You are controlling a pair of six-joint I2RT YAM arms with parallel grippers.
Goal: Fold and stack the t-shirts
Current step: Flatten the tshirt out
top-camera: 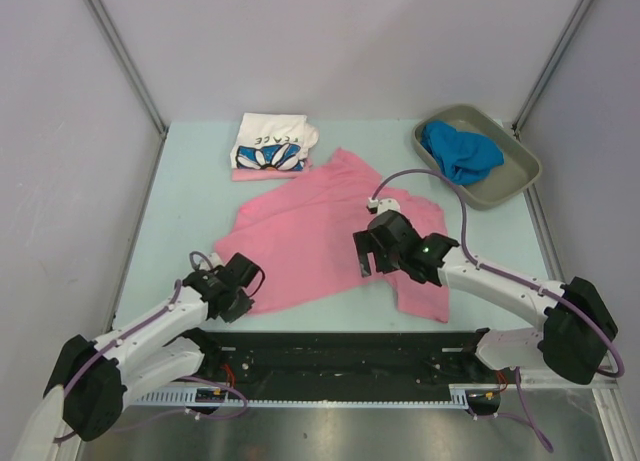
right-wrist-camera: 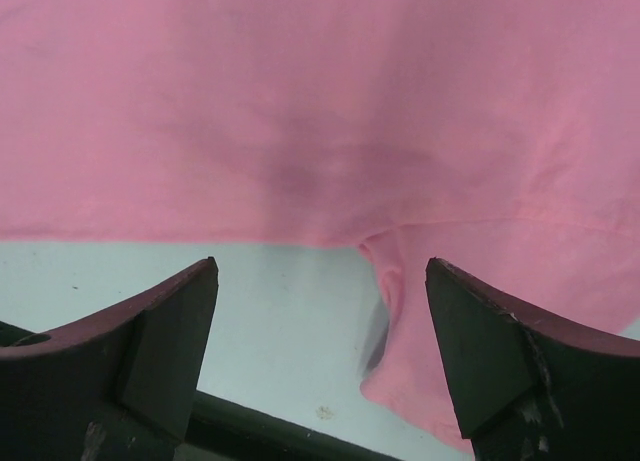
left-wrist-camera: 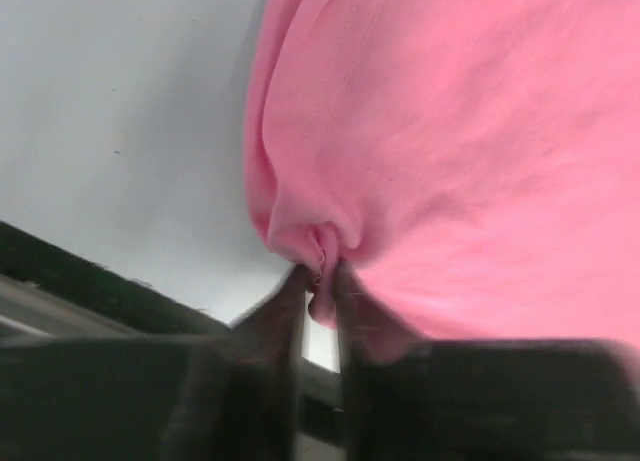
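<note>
A pink t-shirt (top-camera: 320,231) lies spread on the pale table. My left gripper (top-camera: 250,293) is shut on its near left corner; the left wrist view shows the pinched pink cloth (left-wrist-camera: 325,256) between the fingers. My right gripper (top-camera: 368,256) is open above the shirt's near edge, where a sleeve (right-wrist-camera: 420,321) folds toward me. A folded white t-shirt with blue flower print (top-camera: 272,143) lies at the back on top of a folded pink one (top-camera: 262,173). A bright blue t-shirt (top-camera: 458,151) is bunched in the tray.
A grey-olive tray (top-camera: 508,176) stands at the back right. The black rail of the arm bases (top-camera: 340,353) runs along the near table edge. Metal frame posts rise at the back corners.
</note>
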